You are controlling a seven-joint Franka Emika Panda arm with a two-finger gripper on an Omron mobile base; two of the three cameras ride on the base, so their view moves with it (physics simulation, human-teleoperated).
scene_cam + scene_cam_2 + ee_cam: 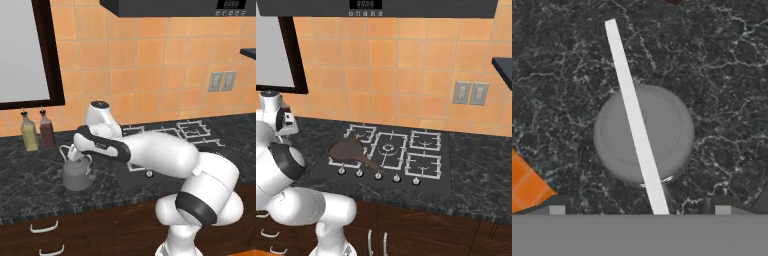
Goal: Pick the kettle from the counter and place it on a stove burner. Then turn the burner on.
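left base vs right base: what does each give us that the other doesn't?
Left base alone: the kettle on the counter with the end effector just above it, plus two bottles by the wall. Right base alone: the frying pan on the front-left burner, and the stove knobs. Both: cooktop, counter, tiled wall, outlets.

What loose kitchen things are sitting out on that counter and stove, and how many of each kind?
Kettle: 1
Bottles, one yellow, one dark red: 2
Frying pan: 1
Total: 4
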